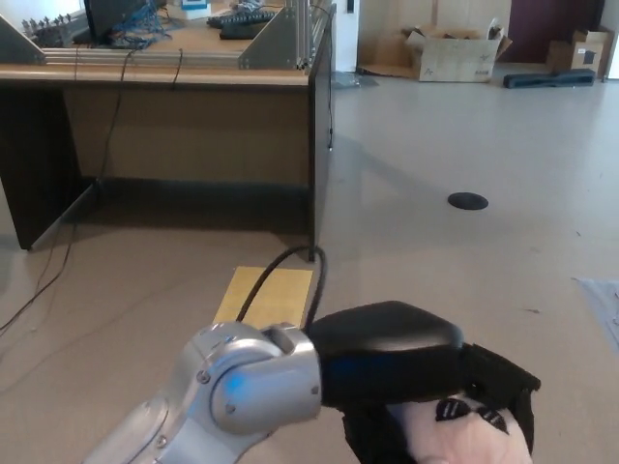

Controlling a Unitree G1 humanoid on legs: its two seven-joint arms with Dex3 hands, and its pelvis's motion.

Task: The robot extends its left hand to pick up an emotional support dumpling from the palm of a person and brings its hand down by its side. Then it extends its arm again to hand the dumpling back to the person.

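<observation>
There was only one view. It looked down from the robot's head, very close over the left arm, and out across the floor toward a desk.

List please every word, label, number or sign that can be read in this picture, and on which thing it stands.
None can be read.
The cardboard box at the far wall carries marks too small to read.
The dumpling in the left hand shows only dark face marks, no text.
</observation>
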